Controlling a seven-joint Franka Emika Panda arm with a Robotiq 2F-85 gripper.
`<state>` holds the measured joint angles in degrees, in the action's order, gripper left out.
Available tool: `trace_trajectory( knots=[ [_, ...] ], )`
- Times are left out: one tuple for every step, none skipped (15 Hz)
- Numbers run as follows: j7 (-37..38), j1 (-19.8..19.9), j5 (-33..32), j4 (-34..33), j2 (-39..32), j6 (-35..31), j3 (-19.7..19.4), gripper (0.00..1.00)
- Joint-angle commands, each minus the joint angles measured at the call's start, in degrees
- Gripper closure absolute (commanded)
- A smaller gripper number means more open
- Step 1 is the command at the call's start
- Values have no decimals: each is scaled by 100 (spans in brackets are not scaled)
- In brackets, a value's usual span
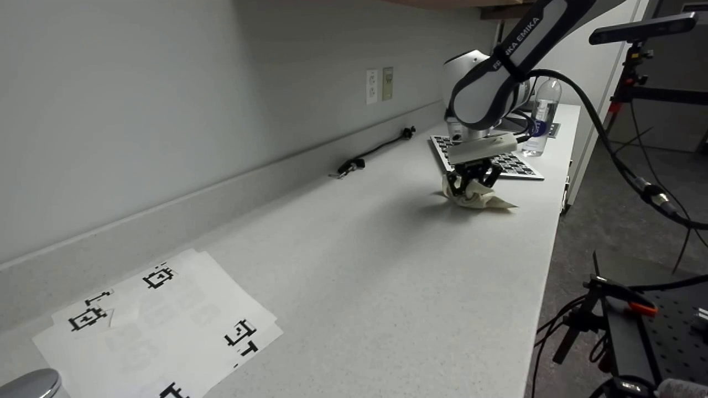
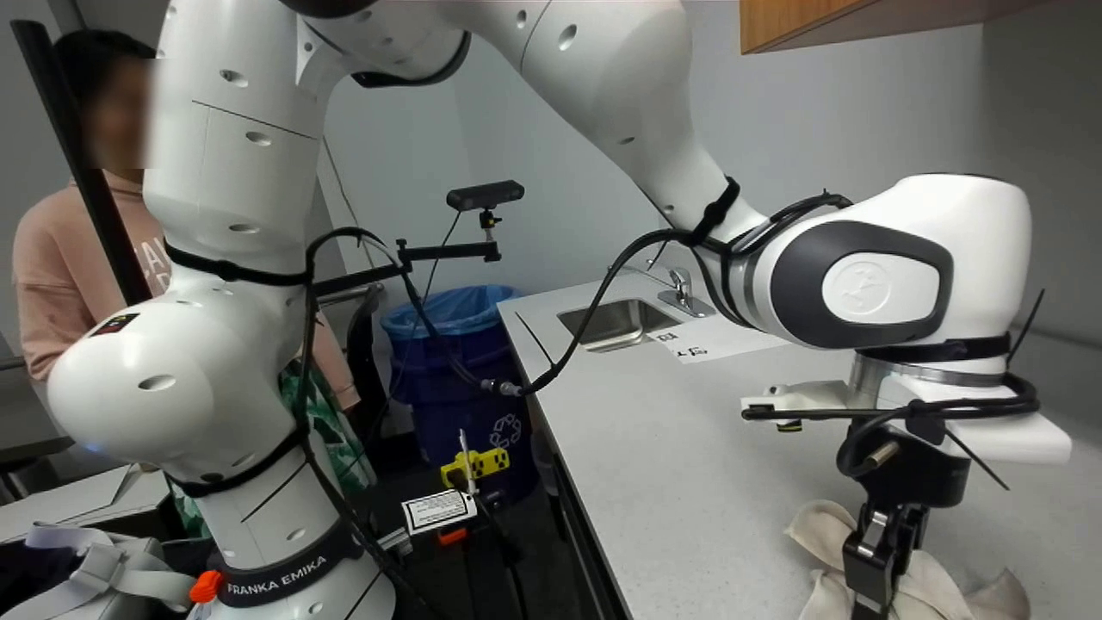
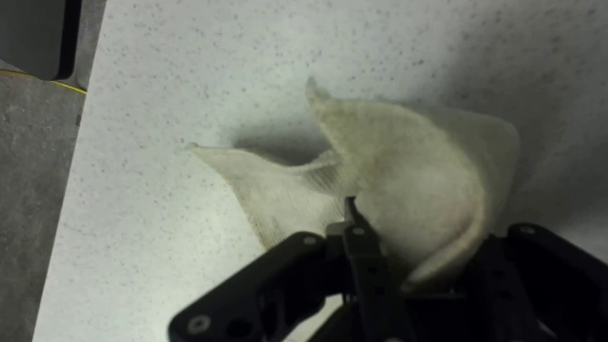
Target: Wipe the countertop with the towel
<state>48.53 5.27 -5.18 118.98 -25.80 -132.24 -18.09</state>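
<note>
The countertop [image 1: 387,265] is a long off-white speckled surface, seen in all the views. Toward its far end in an exterior view, my gripper [image 1: 471,187] points down with the towel [image 1: 482,200] bunched at its fingertips. The towel [image 3: 418,175] is cream-beige, and in the wrist view its folds curl up around the dark fingers [image 3: 365,251]. Part of the cloth is pinched between them; the folds hide one fingertip. Loose corners spread out low over the countertop [image 2: 689,465]. Whether the whole underside of the towel [image 2: 925,590] touches the surface I cannot tell.
A checkered board [image 1: 517,167] lies right behind the gripper, with a water bottle [image 1: 542,119] beside it. A black cabled device [image 1: 351,166] rests near the backsplash [image 1: 249,188]. Marker sheets [image 1: 166,315] cover the near end. A sink [image 2: 616,323] is set into the counter.
</note>
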Motion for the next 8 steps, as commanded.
trace_trajectory(
  knots=[
    [-131,-213,-75,-60,136,3,287,97],
    [-187,-260,-48,-153,100,26,400,97],
    [-190,-355,-86,-278,30,7,489,97],
    [-211,-427,-99,-400,-33,5,581,97],
    [-221,-500,-102,-547,-102,18,667,97],
    [-242,-553,-94,-663,-146,25,739,97],
    [-280,-600,-84,-780,-177,16,806,97],
    [-314,-638,-91,-873,-201,-12,846,97]
  ],
)
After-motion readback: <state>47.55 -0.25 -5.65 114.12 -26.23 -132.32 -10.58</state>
